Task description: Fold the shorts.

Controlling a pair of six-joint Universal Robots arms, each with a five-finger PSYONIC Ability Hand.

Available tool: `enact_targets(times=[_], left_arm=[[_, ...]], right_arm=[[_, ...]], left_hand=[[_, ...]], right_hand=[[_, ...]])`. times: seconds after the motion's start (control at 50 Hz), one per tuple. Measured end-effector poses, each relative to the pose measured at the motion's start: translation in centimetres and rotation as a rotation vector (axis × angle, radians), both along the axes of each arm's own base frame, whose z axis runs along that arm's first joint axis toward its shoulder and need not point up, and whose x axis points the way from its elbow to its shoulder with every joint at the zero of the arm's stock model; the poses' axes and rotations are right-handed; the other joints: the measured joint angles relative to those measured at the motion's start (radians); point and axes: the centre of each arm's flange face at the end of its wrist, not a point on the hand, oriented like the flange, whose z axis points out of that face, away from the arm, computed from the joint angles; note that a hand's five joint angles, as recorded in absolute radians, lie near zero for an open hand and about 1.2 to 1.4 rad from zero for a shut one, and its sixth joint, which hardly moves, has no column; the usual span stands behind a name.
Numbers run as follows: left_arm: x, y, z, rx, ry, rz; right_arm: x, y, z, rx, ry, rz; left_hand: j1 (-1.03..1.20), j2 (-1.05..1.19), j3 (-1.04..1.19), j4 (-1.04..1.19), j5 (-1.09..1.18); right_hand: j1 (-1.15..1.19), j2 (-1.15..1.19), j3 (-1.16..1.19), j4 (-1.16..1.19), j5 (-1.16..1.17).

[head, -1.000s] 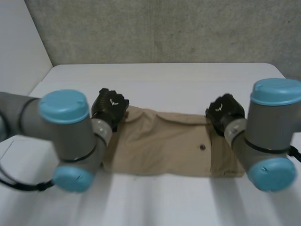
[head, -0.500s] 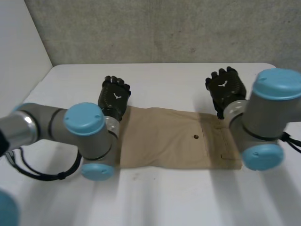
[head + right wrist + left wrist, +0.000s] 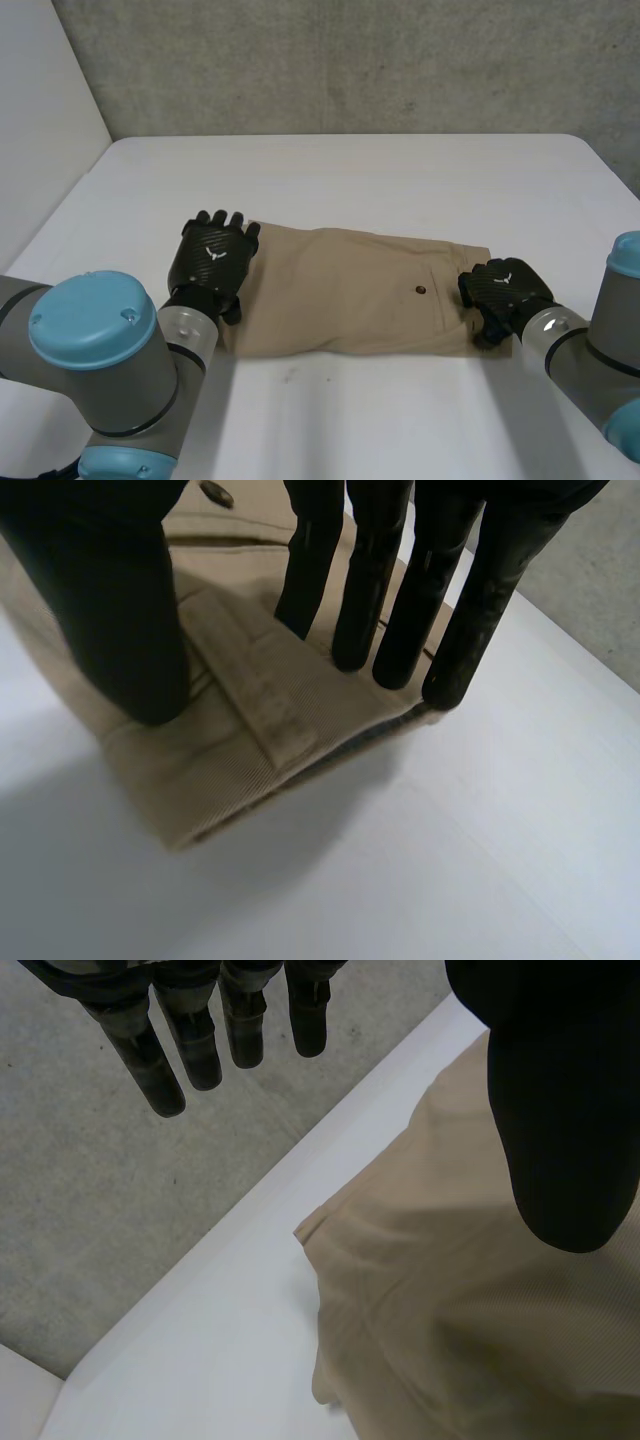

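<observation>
Looking down from the head view, the shorts [image 3: 340, 295] are lying as a tan strip on the table [image 3: 400, 180], long axis running side to side. The left hand [image 3: 213, 262] is sitting at their left end and the right hand [image 3: 503, 292] at their right end, so each is nearest its own end.

Left wrist view: fingers [image 3: 200, 1045] are hanging straight, clear of the shorts, gripping nothing.

Right wrist view: straight fingers [image 3: 385, 600] are pressing down on the shorts' corner, nothing pinched.
</observation>
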Motion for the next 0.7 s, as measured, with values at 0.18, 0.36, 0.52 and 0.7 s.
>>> enact_targets(times=[0.18, 0.36, 0.52, 0.7], left_arm=[[0.0, 0.0, 0.2, -0.005, 0.0, 0.004], [0.4, 0.4, 1.1, -0.007, 0.002, 0.008], [0.8, 0.9, 2.0, -0.019, 0.009, 0.012], [1.0, 0.9, 2.5, -0.029, 0.016, 0.017]], right_arm=[[-1.8, -1.0, -0.2, -0.006, 0.035, -0.076], [-6.4, -1.8, 4.0, -0.112, 0.184, -0.161], [-8.5, -2.4, 6.0, -0.21, 0.458, -0.11], [1.4, 1.5, 7.3, -0.423, 0.472, 0.241]], left_hand=[[0.0, 0.0, 0.0, 0.0, 0.0], [0.0, 0.0, 0.0, 0.0, 0.0], [0.0, 0.0, 0.0, 0.0, 0.0], [0.0, 0.0, 0.0, 0.0, 0.0]], right_hand=[[0.155, 0.307, 0.311, 0.345, 0.246], [0.224, 0.315, 0.318, 0.345, 0.326], [0.254, 0.315, 0.329, 0.346, 0.336], [0.273, 0.315, 0.336, 0.346, 0.351]])
